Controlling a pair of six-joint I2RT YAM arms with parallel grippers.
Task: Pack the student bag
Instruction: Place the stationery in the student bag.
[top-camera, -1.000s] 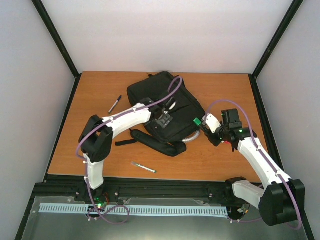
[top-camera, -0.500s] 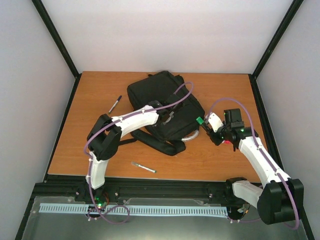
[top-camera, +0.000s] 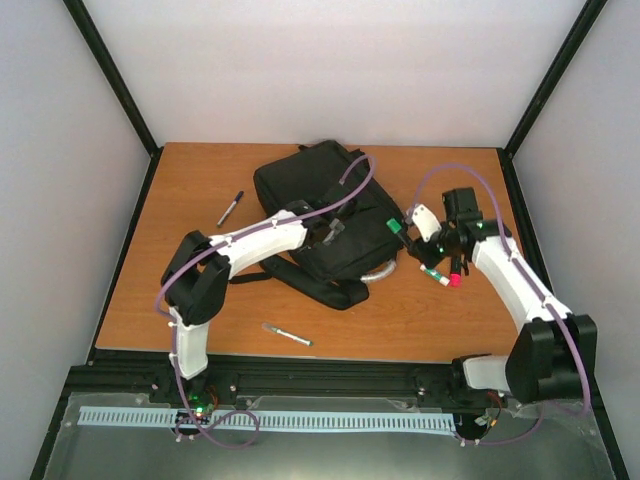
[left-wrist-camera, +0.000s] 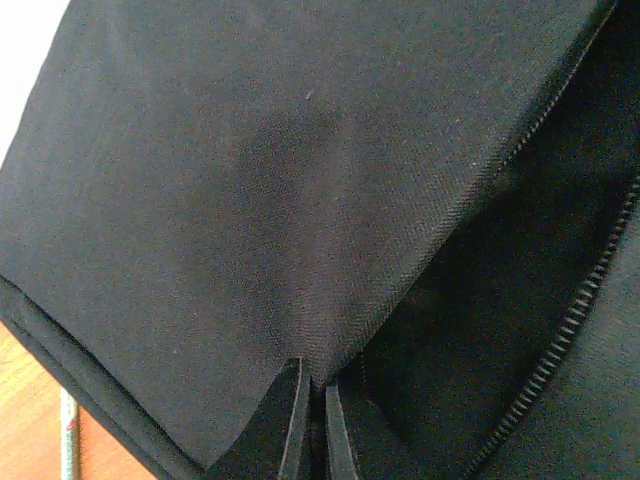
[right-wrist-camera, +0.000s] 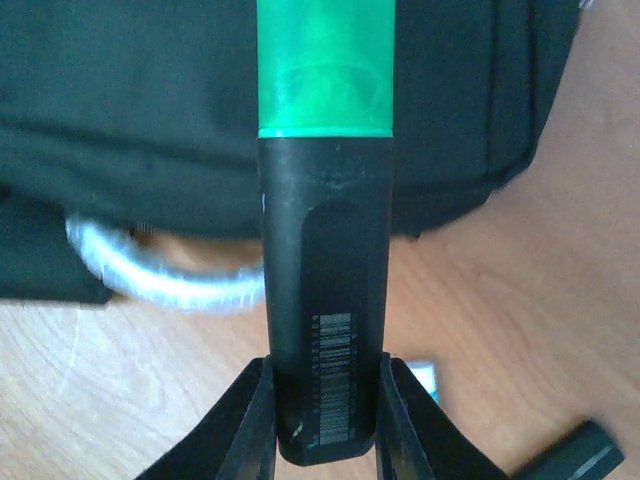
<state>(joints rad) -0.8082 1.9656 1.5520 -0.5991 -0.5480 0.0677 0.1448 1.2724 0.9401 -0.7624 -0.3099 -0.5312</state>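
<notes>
The student bag (top-camera: 318, 195), a big black backpack, lies in the middle of the table with its grey curved handle (top-camera: 378, 272) at the near right. My left gripper (top-camera: 334, 231) sits on top of it. In the left wrist view the left gripper (left-wrist-camera: 314, 392) is shut on a pinched-up fold of the bag's black fabric (left-wrist-camera: 250, 200), beside an open zip (left-wrist-camera: 572, 325). My right gripper (right-wrist-camera: 325, 400) is shut on a black highlighter with a green cap (right-wrist-camera: 325, 250). In the top view that highlighter (top-camera: 396, 226) hangs just off the bag's right edge.
A marker with a pink cap (top-camera: 441, 276) lies on the table under my right arm. A black pen (top-camera: 230, 207) lies left of the bag and another pen (top-camera: 287, 335) near the front edge. Walls close in the table on three sides.
My left gripper has closed on the bag's fabric. My right arm has swung back toward the far side with the highlighter, uncovering the pink-capped marker.
</notes>
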